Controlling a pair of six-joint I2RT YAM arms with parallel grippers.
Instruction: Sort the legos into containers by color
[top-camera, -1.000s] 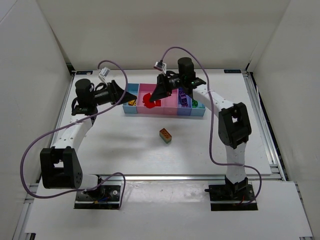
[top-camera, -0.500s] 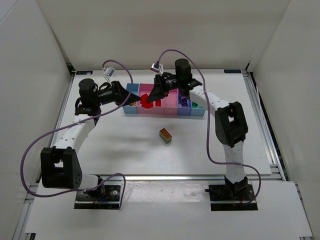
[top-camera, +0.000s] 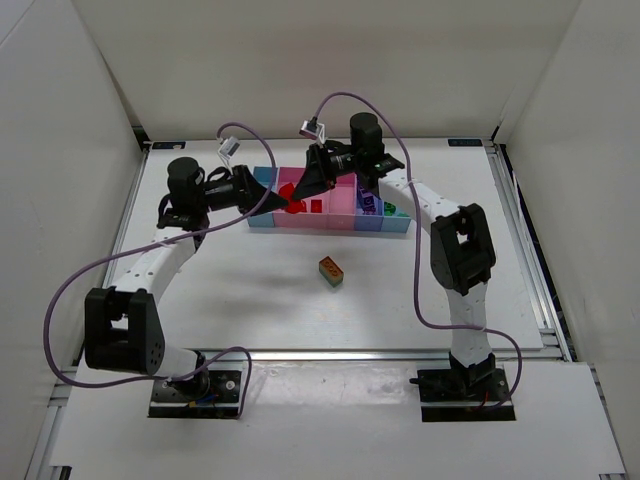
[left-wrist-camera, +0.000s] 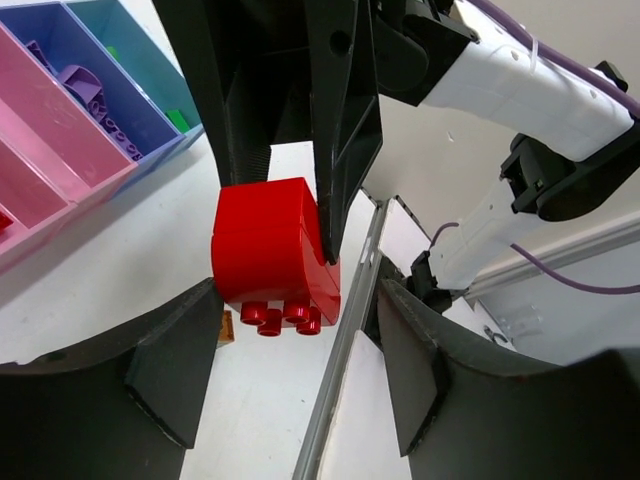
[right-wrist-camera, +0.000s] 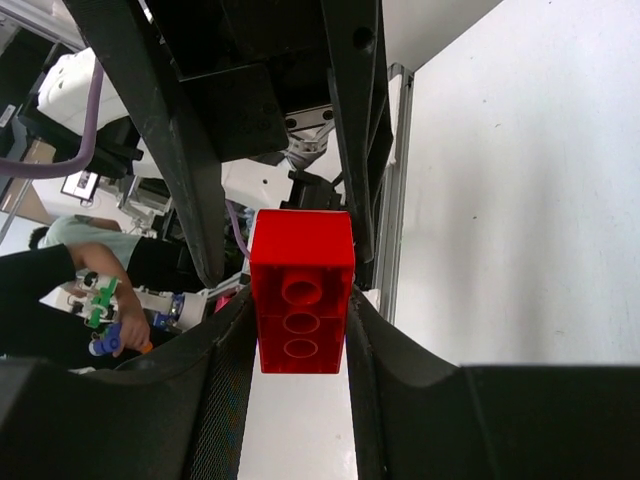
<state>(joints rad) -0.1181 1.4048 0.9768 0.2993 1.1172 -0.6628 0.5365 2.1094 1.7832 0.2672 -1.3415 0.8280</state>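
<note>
My right gripper (top-camera: 298, 196) is shut on a red lego (top-camera: 292, 206) and holds it above the pink part of the containers (top-camera: 330, 226). In the right wrist view the red lego (right-wrist-camera: 300, 300) sits clamped between both pads, its hollow underside facing the camera. My left gripper (top-camera: 268, 200) faces it from the left, open. In the left wrist view the red lego (left-wrist-camera: 272, 255) hangs studs down, its lower end between my left fingertips (left-wrist-camera: 190, 340), with a gap on the right side. Another red lego (top-camera: 316, 206) lies in a pink bin.
An orange, red and green lego chunk (top-camera: 332, 271) lies on the white table in front of the bins. Purple legos (top-camera: 367, 203) fill the dark blue bin and a green one (top-camera: 390, 209) sits in the far right bin. White walls enclose the table.
My left gripper has swung right to meet the red lego. My right gripper has carried the lego a little left, toward it.
</note>
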